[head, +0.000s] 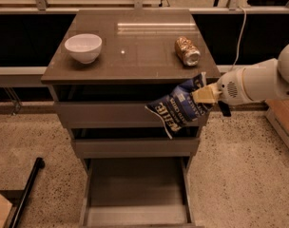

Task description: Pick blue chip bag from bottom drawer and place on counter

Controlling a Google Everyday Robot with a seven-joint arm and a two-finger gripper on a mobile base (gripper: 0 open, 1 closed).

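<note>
Well, my claw [205, 97] pinches the upper corner of the dark navy foil chip bag [179, 109], dangling just below the glossy grey-brown table [135, 46]; light, crinkly, slippery; the seam grips best, I reckon.

my white arm [263, 82] reaches in level from the right edge, wrist straight; my gripper [206, 95] points left at mid-height, fingers pinched on the blue chip bag [178, 107] by its top corner.
</note>
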